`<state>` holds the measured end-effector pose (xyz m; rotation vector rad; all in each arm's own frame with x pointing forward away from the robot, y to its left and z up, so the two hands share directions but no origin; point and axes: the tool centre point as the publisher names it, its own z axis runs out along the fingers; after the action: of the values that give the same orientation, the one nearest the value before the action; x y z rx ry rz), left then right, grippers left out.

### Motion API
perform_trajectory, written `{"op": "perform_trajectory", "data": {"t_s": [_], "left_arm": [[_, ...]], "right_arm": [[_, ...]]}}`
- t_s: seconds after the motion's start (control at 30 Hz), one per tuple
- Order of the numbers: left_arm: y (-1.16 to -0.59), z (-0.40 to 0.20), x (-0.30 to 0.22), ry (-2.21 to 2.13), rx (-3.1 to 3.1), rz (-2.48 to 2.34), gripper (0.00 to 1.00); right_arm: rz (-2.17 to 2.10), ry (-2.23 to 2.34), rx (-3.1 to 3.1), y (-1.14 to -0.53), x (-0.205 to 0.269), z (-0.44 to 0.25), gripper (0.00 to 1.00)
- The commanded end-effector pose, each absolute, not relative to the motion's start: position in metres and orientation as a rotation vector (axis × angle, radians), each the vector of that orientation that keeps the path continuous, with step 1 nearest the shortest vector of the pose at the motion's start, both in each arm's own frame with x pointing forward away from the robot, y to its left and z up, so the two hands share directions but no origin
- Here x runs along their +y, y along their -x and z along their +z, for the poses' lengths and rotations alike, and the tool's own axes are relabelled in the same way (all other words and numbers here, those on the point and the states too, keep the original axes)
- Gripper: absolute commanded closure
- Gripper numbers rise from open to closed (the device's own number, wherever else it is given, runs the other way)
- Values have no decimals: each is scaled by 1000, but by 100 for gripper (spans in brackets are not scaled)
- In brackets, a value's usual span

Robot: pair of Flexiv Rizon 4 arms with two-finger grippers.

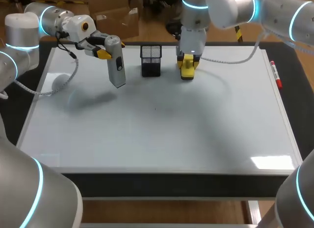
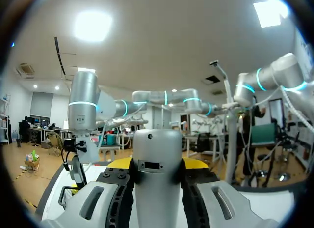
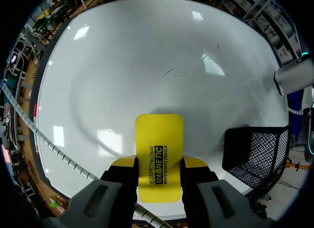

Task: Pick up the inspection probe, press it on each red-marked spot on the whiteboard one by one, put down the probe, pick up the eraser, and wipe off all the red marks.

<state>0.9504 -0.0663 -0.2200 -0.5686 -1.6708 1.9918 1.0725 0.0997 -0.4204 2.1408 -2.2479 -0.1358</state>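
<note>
The probe (image 1: 117,66) hangs upright in the upper left of the head view, its top pinched by the left gripper (image 1: 104,53). Its lower end looks clear of the whiteboard (image 1: 162,134), since its shadow falls apart to the left. In the left wrist view both fingers press its grey body from either side.

It looks like a rigid, smooth plastic shell, fairly light. A hold so near the top leaves a long lever below, so a hard press could make it twist or slip. A hold nearer the middle would probably be steadier.

The eraser (image 1: 188,68) sits at upper centre, clamped on its long sides by the right gripper (image 1: 188,61), which points down at the board. I cannot tell whether its face touches the surface. It seems a stiff, light block with a softer wiping face, and it is best gripped across its narrow width, as it is here.

A black mesh basket (image 1: 150,60) stands between the two tools. I can make out no red marks on the board, only a faint dark fleck (image 1: 156,108) near the centre. A red marker (image 1: 276,75) lies along the right edge.
</note>
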Motion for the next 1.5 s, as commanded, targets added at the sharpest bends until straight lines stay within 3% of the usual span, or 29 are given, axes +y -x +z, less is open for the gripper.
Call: {"op": "perform_trajectory", "data": {"t_s": [0.03,0.13,0.17,0.53,1.5], "left_arm": [[-958,-221,-64,602,-1641,1968,100],[-958,-221,-64,602,-1641,1968,100],[-958,-221,-64,602,-1641,1968,100],[-958,-221,-64,602,-1641,1968,100],[-958,-221,-64,602,-1641,1968,100]], "right_arm": [[-126,-2136,-2257,-1072,95,-421,80],[-118,-2112,-2276,-1071,91,-421,44],[-115,-2108,-2279,-1071,89,-420,0],[-76,-1984,-2414,-1064,67,-405,0],[-738,-985,-3008,-1055,1,-339,0]]}}
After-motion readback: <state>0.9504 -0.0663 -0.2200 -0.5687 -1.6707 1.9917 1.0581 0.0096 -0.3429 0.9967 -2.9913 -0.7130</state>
